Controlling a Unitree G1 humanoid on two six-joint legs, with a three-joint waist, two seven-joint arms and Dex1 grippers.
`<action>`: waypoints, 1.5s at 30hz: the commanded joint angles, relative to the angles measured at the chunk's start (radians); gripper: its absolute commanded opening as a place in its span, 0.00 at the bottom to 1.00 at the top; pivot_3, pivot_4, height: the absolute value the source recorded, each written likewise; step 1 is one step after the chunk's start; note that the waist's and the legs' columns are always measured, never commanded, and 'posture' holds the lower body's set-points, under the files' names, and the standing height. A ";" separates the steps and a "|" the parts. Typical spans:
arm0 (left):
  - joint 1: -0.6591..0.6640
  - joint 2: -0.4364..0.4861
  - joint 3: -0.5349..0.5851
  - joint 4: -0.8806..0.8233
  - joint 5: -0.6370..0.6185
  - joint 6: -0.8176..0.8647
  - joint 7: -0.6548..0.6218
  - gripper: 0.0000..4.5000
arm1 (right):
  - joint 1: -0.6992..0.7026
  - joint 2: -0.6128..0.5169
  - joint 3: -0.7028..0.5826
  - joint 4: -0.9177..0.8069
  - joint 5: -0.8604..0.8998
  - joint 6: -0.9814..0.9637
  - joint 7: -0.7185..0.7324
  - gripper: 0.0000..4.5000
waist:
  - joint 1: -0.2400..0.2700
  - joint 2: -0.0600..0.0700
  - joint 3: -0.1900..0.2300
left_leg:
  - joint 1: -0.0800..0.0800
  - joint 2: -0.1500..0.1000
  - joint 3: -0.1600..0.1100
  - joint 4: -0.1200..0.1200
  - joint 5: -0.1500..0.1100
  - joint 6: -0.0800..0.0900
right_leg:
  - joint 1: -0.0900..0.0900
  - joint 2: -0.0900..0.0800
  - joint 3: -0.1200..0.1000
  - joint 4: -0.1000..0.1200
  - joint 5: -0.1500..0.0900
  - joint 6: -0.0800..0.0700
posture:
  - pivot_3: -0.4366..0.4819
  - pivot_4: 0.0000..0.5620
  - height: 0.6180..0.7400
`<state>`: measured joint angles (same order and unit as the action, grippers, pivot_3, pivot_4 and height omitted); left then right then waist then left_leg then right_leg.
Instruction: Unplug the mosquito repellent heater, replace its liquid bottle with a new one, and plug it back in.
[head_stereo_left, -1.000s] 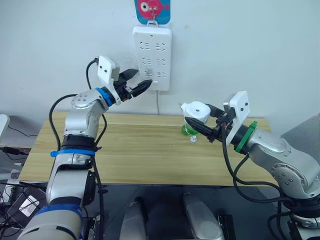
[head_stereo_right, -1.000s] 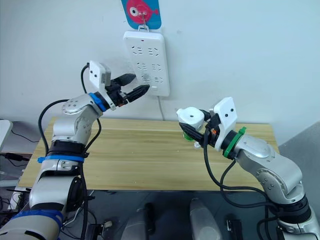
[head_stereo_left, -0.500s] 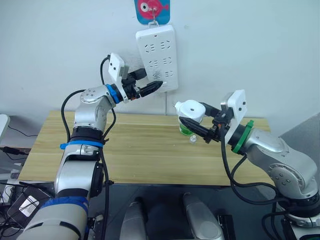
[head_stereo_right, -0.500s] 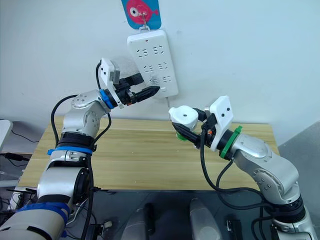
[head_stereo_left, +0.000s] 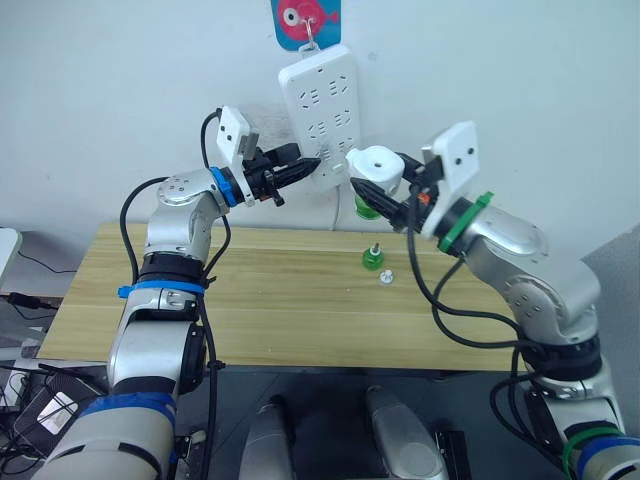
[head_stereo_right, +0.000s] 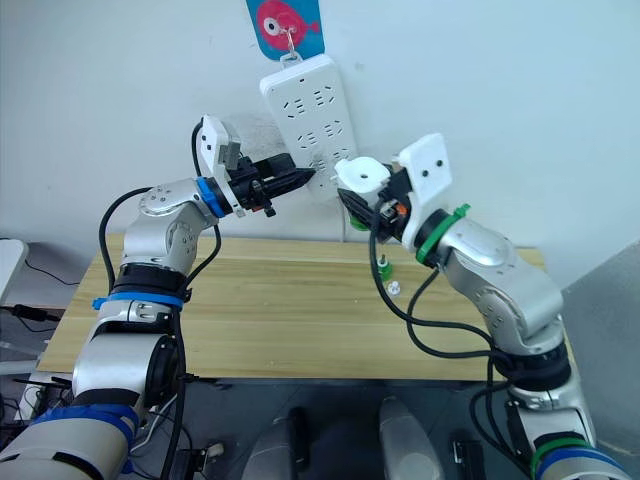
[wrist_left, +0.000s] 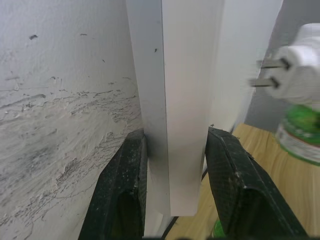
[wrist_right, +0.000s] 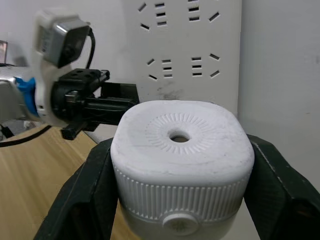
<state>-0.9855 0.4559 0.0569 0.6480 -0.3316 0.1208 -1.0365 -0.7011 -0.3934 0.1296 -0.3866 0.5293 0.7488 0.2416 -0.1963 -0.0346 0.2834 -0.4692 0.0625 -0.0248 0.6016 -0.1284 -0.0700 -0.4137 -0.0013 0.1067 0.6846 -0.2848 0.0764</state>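
The white mosquito repellent heater (head_stereo_left: 376, 164) hangs in the air right beside the lower sockets of the wall power strip (head_stereo_left: 325, 112), and my right gripper (head_stereo_left: 388, 192) is shut on it. Its two prongs (wrist_left: 267, 73) point at the strip, a short gap away. A green bottle, the new one (wrist_left: 301, 136), sits under the heater. My left gripper (head_stereo_left: 303, 167) is shut on the strip's lower left edge, one finger on each side (wrist_left: 129, 175). Its liquid bottle (head_stereo_left: 373, 258), green with a bare dark wick, stands on the table.
A small pale cap (head_stereo_left: 386, 279) lies on the wooden table (head_stereo_left: 250, 290) beside the standing bottle. The strip hangs tilted from a hook under a blue fish sticker (head_stereo_left: 304, 20), with its cord (head_stereo_left: 331, 212) running down behind the table.
My right arm has moved the heater a little up and across to the strip's lower sockets. My left gripper reached the strip and closed on its edge; the strip now tilts more.
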 joint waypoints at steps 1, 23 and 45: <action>0.021 0.024 0.018 -0.068 0.009 0.036 0.035 0.30 | -0.049 0.037 0.017 0.027 -0.057 -0.046 0.015 0.66 | 0.000 0.000 0.000 | 0.000 0.000 0.000 0.000 0.000 0.000 | 0.000 0.000 0.000 0.000 0.000 0.000 | 0.19 0.49 0.87; 0.047 0.029 0.025 -0.125 0.002 0.084 0.041 0.30 | -0.072 0.133 -0.045 0.128 -0.161 -0.046 0.037 0.66 | 0.000 0.000 0.000 | 0.001 0.000 -0.003 0.003 0.000 0.000 | -0.002 0.000 -0.003 0.012 0.000 0.000 | 0.19 0.48 0.87; 0.047 0.030 0.028 -0.128 0.002 0.099 0.035 0.29 | -0.068 0.186 -0.061 0.109 -0.178 -0.045 0.026 0.66 | -0.002 0.000 0.000 | 0.001 0.000 -0.002 0.004 0.000 0.000 | -0.002 0.000 -0.003 0.012 0.000 0.000 | 0.19 0.48 0.87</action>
<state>-0.9417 0.4778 0.0787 0.5400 -0.3330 0.2133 -1.0110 -0.7548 -0.2156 0.0965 -0.2318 0.3537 0.7469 0.2683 -0.1985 -0.0342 0.2837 -0.4683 0.0628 -0.0271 0.6052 -0.1283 -0.0701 -0.4157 -0.0010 0.1039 0.6962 -0.2848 0.0763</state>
